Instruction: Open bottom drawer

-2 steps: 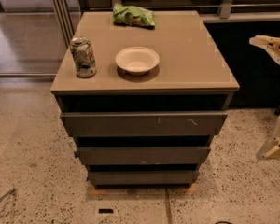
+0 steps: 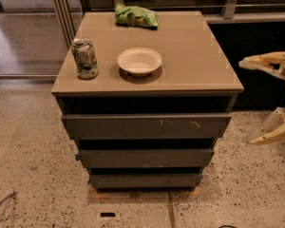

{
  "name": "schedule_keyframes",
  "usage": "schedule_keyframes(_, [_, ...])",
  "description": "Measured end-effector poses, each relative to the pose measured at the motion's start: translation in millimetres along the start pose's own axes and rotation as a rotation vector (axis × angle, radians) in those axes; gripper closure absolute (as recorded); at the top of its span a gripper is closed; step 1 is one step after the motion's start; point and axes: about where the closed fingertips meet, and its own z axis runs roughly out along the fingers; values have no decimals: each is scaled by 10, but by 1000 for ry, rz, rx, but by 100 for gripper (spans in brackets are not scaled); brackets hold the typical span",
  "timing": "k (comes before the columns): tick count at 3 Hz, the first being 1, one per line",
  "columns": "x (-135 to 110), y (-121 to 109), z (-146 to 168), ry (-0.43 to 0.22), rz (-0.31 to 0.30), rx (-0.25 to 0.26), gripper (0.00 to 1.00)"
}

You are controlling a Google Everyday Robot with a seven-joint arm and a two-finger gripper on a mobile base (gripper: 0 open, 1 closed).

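Grey-brown flat fronts, three of them, stack up the near face of a low square cabinet [image 2: 190,56] standing on speckled stone floor [image 2: 33,151]. The bottom drawer [image 2: 146,179], a plain dark handleless front, is the lowest of the three, just above the floor, with a dark gap over it. Above it sits a mid-sized front [image 2: 146,157], then the widest front [image 2: 146,126], marked with pale scratches.

On the tan top stand a metal drinks can [image 2: 84,58] near the left edge and a shallow cream bowl [image 2: 139,61] just right of it – apart, not touching. A green crinkled snack bag [image 2: 136,15] lies at the far edge.

At the right, the cream two-finger gripper [image 2: 247,101] hangs beside the cabinet – fingers spread wide, holding nothing, well apart from the bottom drawer.
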Motion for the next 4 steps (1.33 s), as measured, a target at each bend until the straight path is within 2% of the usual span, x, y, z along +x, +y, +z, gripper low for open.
schedule_keyframes(1, [71,162,453,-24,23,6,50])
schedule_keyframes(2, [269,486,1272,-58,80,-33,73])
schedule_keyframes(3, [343,526,1414,-55,96,-15,96])
schedule_keyframes(4, [336,519,1405,-55,94,-14,100])
